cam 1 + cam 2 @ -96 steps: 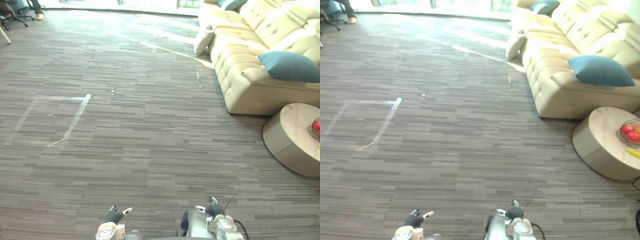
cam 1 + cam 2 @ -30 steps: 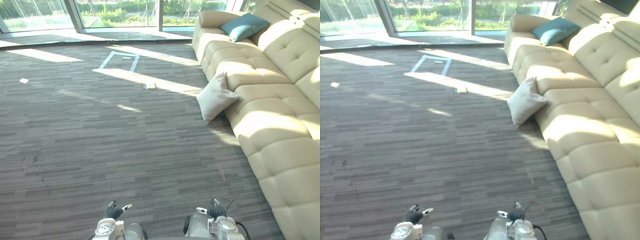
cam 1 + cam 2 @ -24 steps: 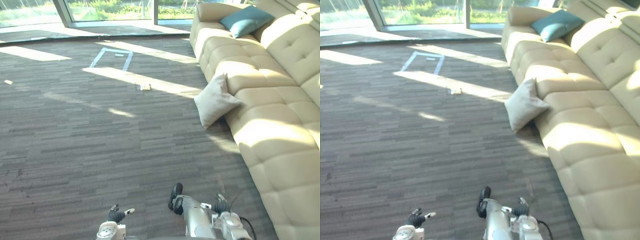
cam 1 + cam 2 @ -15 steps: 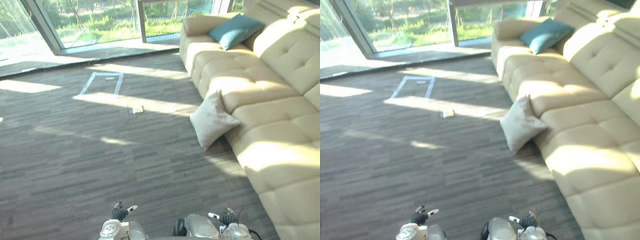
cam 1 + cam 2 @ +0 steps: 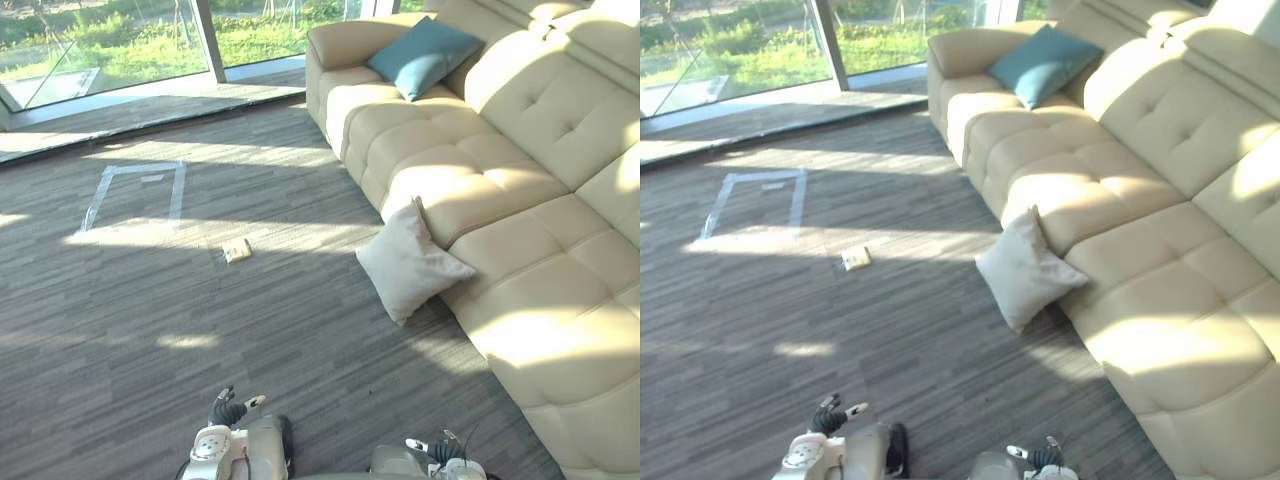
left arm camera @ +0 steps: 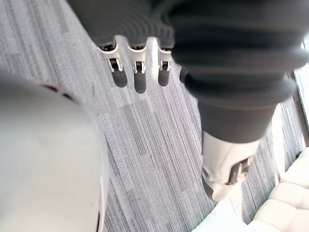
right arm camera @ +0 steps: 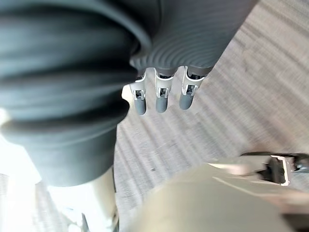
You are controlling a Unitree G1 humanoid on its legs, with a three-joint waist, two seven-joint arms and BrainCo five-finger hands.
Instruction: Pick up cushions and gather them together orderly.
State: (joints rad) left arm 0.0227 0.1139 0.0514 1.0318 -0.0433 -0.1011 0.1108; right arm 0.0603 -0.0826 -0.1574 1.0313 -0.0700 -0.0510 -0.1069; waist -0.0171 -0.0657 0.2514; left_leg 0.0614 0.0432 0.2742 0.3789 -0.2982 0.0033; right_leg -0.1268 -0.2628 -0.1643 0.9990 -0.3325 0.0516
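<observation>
A cream cushion (image 5: 412, 262) lies on the carpet, tilted against the front of the cream sofa (image 5: 520, 180). A teal cushion (image 5: 423, 55) rests on the sofa's seat at its far end, by the armrest. My left hand (image 5: 228, 410) hangs low at the view's bottom edge, well short of the cream cushion. In its wrist view the fingers (image 6: 138, 77) are straight and hold nothing, with carpet beyond them. My right hand (image 5: 440, 455) is low at the bottom edge too. Its fingers (image 7: 161, 99) are relaxed and empty.
A small flat pale object (image 5: 236, 250) lies on the carpet left of the cream cushion. A taped rectangle (image 5: 135, 195) marks the floor further off. Glass windows (image 5: 120, 50) close the far side. Open carpet lies between me and the cushion.
The camera has moved: the sofa and the cream cushion now sit nearer and more central. My right arm has stayed low. Both hands stay empty.
</observation>
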